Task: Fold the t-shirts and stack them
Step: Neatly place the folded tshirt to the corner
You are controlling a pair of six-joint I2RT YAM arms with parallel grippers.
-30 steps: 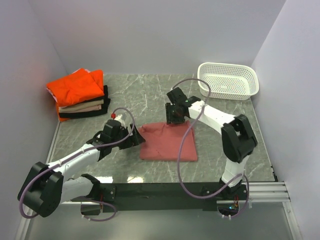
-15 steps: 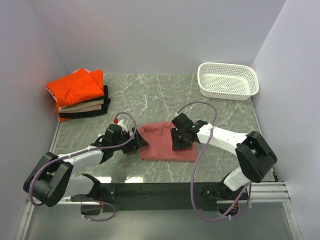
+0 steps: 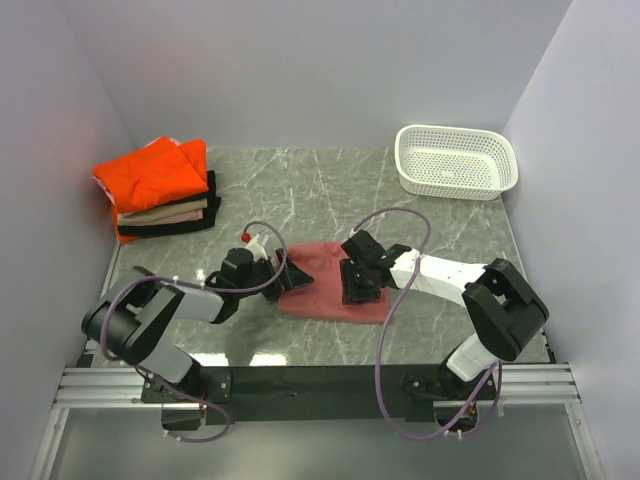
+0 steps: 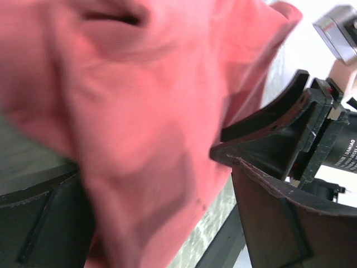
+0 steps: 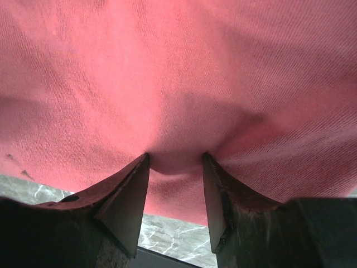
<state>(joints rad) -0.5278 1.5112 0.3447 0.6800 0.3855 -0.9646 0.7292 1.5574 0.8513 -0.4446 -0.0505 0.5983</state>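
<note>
The salmon t-shirt (image 3: pixel 325 297) lies folded on the marble table (image 3: pixel 300 190), near the front middle. My left gripper (image 3: pixel 281 277) sits low at its left edge; in the left wrist view the t-shirt (image 4: pixel 139 100) lies loosely between the gripper's (image 4: pixel 162 190) wide-open fingers (image 4: pixel 279 218). My right gripper (image 3: pixel 357 283) presses down on the t-shirt's middle. Its fingertips (image 5: pixel 127 187) stand apart, and cloth (image 5: pixel 178 72) bulges between the right gripper's (image 5: pixel 175 159) tips. Folded orange (image 3: pixel 150 175), beige (image 3: pixel 165 212) and black (image 3: pixel 195 226) t-shirts are stacked at the back left.
A white perforated basket (image 3: pixel 457 160) stands at the back right corner. White walls close the table on three sides. The black front rail (image 3: pixel 320 380) carries both arm bases. The right arm's gripper body (image 4: pixel 329 139) shows close beside my left fingers.
The right arm swung from the shirt's far edge down onto its middle. The left gripper slid low to the shirt's left edge and its jaws widened.
</note>
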